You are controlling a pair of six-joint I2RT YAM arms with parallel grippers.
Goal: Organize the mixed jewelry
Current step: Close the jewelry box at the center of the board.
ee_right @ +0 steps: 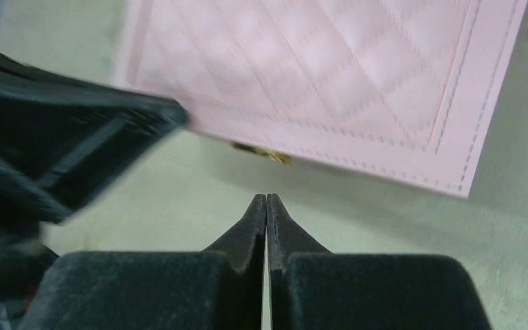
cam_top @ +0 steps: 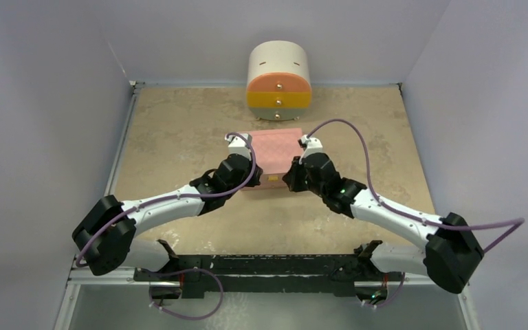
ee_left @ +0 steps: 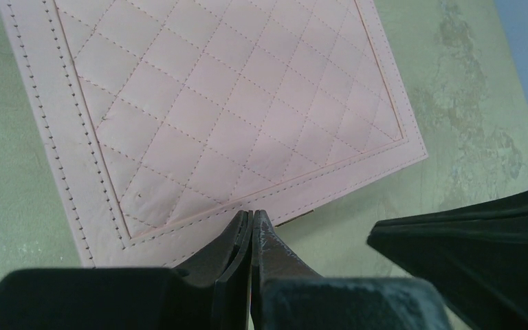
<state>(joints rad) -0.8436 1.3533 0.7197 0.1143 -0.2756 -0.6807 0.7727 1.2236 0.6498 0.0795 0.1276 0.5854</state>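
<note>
No loose jewelry shows in any view. The pink quilted jewelry box lies closed in the middle of the table. It fills the left wrist view and the top of the right wrist view. My left gripper is shut and empty, its tips at the box's near edge. My right gripper is shut and empty, just short of the box's front, where a small gold clasp shows. In the top view the left gripper and right gripper flank the box's near corners.
A round cream-and-orange drawer cabinet stands at the back centre against the wall. Grey walls enclose the tan tabletop on three sides. The other arm's dark body shows at the edge of each wrist view.
</note>
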